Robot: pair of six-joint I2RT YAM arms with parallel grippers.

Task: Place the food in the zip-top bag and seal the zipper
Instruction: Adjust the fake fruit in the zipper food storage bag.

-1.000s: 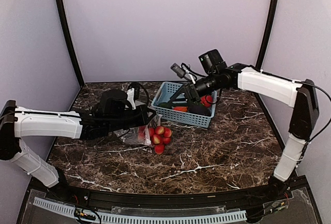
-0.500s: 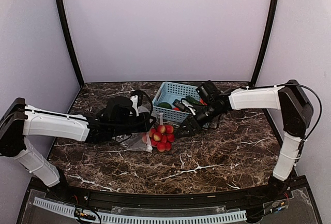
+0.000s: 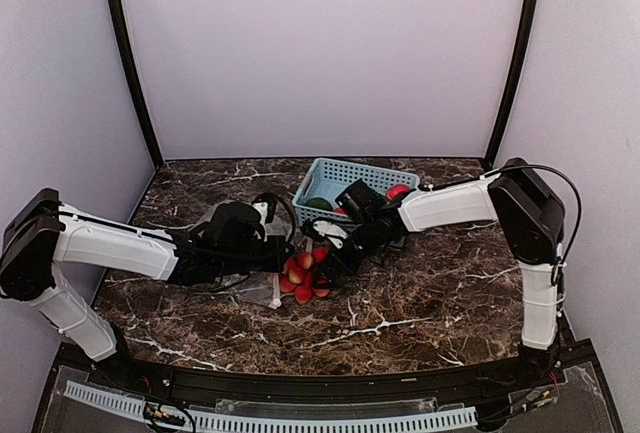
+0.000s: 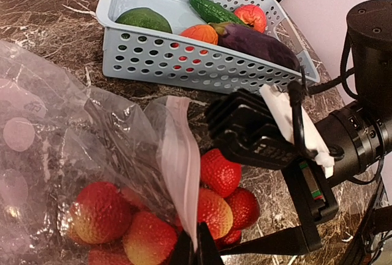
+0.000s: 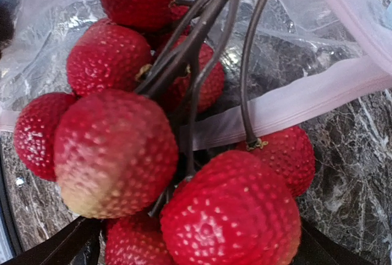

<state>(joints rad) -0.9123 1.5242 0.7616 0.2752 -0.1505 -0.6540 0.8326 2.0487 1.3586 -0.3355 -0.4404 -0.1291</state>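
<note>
The left fingers are pinched shut on the pale zipper, lifting that edge off the tabletop, most likely so the mouth of the floppy bag gapes toward 3 o'clock, where the other arm comes in. The right fingers sit on either side of the cluster of red balls and are still wide open, low down, with its dark stems pointing ahead into the opening. The cluster is about halfway through the mouth. In the left wrist view some balls show behind the clear film, while others sit on the 3 o'clock side of the strip. In the right wrist view the strip crosses in between the balls. Gripping the bunch from behind would let it be pushed in sideways along the tabletop, which suits a bag that cannot stand up. At 1 o'clock from the cluster in the top view stands the blue basket, close by and within easy reach of the right arm. It holds the purple eggplant, an orange fruit, 2 green pieces and 1 red one, so most of the loading appears undone and sealing is some way off.
</note>
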